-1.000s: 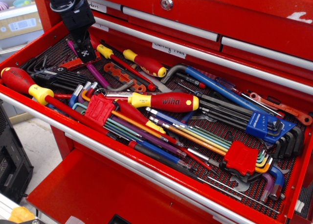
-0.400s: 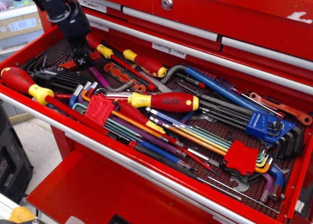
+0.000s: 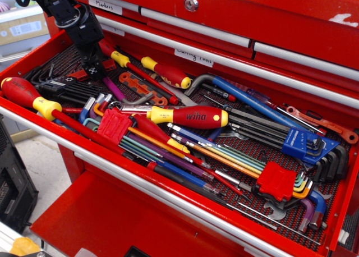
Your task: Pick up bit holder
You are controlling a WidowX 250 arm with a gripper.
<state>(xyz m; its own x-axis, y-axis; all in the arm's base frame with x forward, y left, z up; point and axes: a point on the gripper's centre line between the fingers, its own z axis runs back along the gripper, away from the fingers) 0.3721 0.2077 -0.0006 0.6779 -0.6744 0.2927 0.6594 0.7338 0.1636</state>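
The bit holder point(image 3: 79, 74) is a narrow flat red bar at the drawer's back left. It lies between a black hex key set point(image 3: 59, 87) and a thin purple rod point(image 3: 112, 88). Its left part and a short right end show; the middle is hidden under my gripper. My gripper point(image 3: 93, 69) comes down from the upper left with its black fingertips right at the bar's right part. I cannot tell whether the tips touch it or how far apart the jaws stand.
The open red drawer point(image 3: 168, 192) is packed with tools. Red and yellow screwdrivers point(image 3: 188, 116) lie around the middle. An orange-red perforated strip point(image 3: 140, 87) lies right of the gripper. A red clip of coloured hex keys point(image 3: 115, 124) lies in front. The closed drawer above point(image 3: 224, 38) overhangs the back.
My gripper has moved a little down, from above the purple rod to over the red bar's right part. The tools have not moved.
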